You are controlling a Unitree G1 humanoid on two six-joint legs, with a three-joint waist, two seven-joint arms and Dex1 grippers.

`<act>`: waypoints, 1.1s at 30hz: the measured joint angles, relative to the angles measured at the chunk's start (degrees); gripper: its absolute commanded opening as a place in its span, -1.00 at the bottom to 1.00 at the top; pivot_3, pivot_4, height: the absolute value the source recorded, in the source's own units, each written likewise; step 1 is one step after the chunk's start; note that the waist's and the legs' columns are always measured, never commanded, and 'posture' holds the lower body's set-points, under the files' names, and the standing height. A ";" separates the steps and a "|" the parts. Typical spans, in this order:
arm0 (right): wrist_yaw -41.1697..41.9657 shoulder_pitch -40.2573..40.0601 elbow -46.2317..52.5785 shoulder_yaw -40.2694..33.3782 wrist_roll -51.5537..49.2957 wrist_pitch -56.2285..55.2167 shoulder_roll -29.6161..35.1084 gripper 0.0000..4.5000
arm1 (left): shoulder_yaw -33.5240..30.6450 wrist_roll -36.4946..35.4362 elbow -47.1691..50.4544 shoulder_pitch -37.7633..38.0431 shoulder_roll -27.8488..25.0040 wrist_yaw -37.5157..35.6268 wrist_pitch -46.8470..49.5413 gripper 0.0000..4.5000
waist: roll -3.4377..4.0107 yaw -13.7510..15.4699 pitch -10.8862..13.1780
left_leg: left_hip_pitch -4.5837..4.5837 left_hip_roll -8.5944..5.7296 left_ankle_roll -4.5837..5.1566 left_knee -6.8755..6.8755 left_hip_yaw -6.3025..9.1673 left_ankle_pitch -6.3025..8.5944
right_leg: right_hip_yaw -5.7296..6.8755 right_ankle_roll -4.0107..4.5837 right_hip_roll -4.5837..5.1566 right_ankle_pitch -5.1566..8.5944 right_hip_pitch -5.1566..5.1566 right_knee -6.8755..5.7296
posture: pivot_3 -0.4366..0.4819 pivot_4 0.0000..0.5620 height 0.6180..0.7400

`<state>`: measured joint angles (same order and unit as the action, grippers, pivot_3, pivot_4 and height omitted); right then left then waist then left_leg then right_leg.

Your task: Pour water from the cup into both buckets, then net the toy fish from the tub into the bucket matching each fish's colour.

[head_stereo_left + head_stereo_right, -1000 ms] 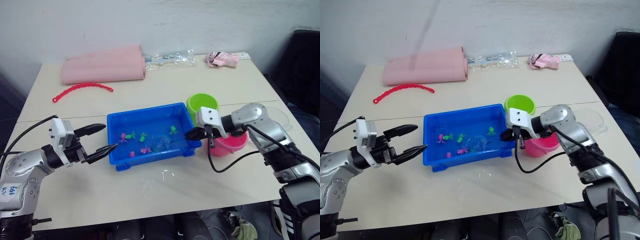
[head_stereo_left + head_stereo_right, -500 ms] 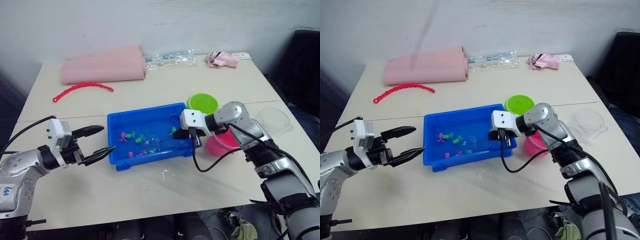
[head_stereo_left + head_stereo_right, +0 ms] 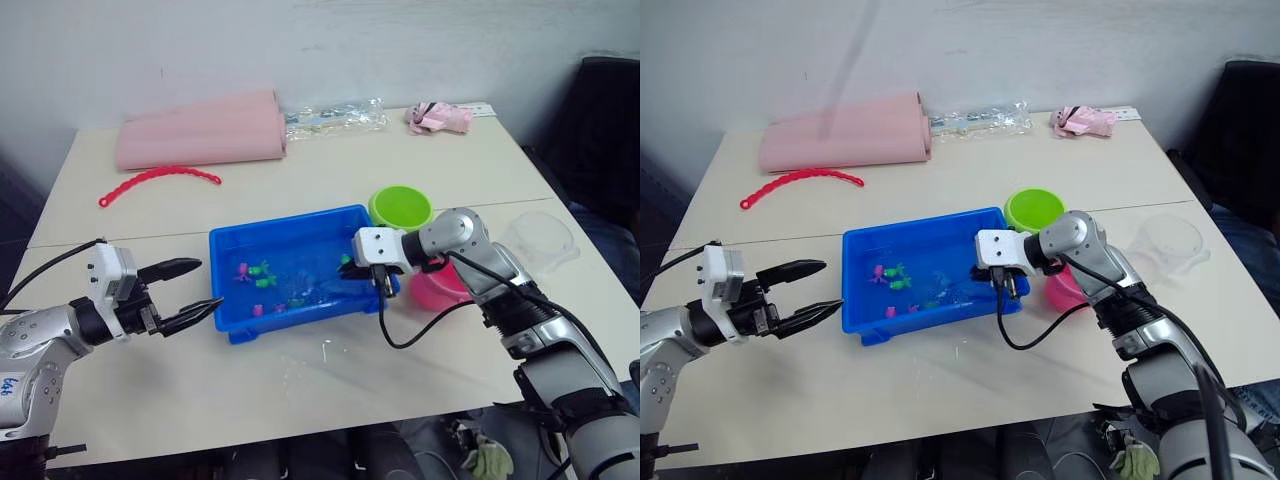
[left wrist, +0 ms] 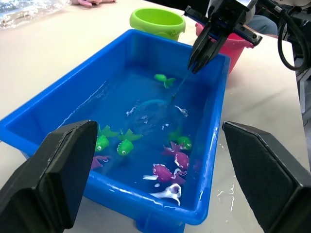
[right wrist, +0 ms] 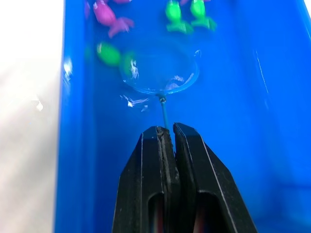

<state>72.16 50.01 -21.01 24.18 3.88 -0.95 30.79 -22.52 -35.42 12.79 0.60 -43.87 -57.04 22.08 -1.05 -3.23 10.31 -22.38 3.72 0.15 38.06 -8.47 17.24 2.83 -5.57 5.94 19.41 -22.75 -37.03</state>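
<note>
Right end effector (image 5: 165, 133) moved over tub (image 3: 228, 245), gripping net (image 5: 160, 68), left (image 3: 190, 292) open, two buckets.

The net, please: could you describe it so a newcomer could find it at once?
Start at the blue tub mid-table. The right gripper reaches over its right rim, jaws shut on a thin stick; the net is the round hoop at its end, dipped underwater, far bigger than the fish around it.

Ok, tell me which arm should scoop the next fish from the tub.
Right. The right gripper is shut on the net, whose hoop sits in the tub beside a green fish. The left gripper is open beside the tub, holding nothing.
</note>
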 measured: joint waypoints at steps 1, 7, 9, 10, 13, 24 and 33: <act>-0.32 0.10 -0.05 -0.08 0.12 -0.21 -0.03 -1.00 | -0.02 -0.01 0.02 0.10 0.00 0.03 0.01 0.99 | 0.00 -0.01 0.00 | 0.00 0.01 0.00 0.00 0.00 0.00 | 0.00 0.00 0.00 0.00 0.00 0.00 | -0.05 -0.47 1.00; -1.08 0.40 -0.79 -2.61 -2.05 2.80 -1.37 -1.00 | -0.78 -0.18 0.60 1.18 0.00 0.57 0.09 0.99 | 0.00 -0.03 0.00 | 0.00 0.02 0.00 -0.01 0.00 0.00 | -0.01 0.00 0.01 0.00 0.00 0.00 | -0.05 -0.47 1.00; -0.40 0.39 -0.79 -3.60 -3.53 5.34 -1.86 -1.00 | -1.14 -0.24 0.87 1.64 0.00 0.74 0.23 0.99 | 0.01 -0.05 0.00 | 0.00 0.02 0.00 -0.02 0.00 0.00 | -0.01 0.01 0.02 0.00 0.00 0.00 | -0.05 -0.47 1.00; -0.22 0.39 -0.78 -3.90 -3.86 6.09 -2.04 -1.00 | -1.18 -0.25 1.02 1.81 0.00 0.80 0.27 0.99 | 0.01 -0.04 0.00 | 0.00 0.02 0.00 -0.02 0.00 0.00 | -0.01 0.01 0.02 0.00 0.00 0.00 | -0.05 -0.47 1.00; 0.89 0.23 -0.27 -3.96 -4.42 7.22 -2.05 -1.00 | -1.19 -0.30 1.70 2.28 0.00 1.00 0.44 0.99 | 0.01 -0.04 0.01 | 0.00 0.02 0.00 -0.02 0.01 0.01 | -0.01 0.01 0.04 0.00 0.00 0.01 | -0.05 -0.47 1.00; -3.78 0.45 -2.82 -2.77 1.90 -6.03 -1.95 -1.00 | -1.19 -0.46 2.27 2.47 0.01 1.35 0.61 0.99 | 0.02 -0.15 0.01 | 0.00 0.01 -0.04 -0.03 -0.01 0.02 | 0.00 0.01 0.03 0.01 -0.01 0.02 | -0.05 -0.47 1.00; -5.02 0.59 -7.86 -2.61 3.43 -7.62 -1.86 -1.00 | -1.18 -0.47 2.28 2.45 0.11 1.64 0.61 0.99 | 0.02 -0.18 0.01 | 0.00 0.02 -0.03 -0.03 -0.01 0.02 | -0.01 0.02 0.02 0.01 -0.01 0.02 | -0.05 -0.47 1.00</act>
<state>67.14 50.60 -28.87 21.58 7.30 -8.57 28.93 -23.71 -35.88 15.07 3.06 -43.76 -55.40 22.68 -1.02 -3.41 10.32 -22.38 3.73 0.12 38.03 -8.48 17.26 2.81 -5.56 5.96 19.42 -22.76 -37.01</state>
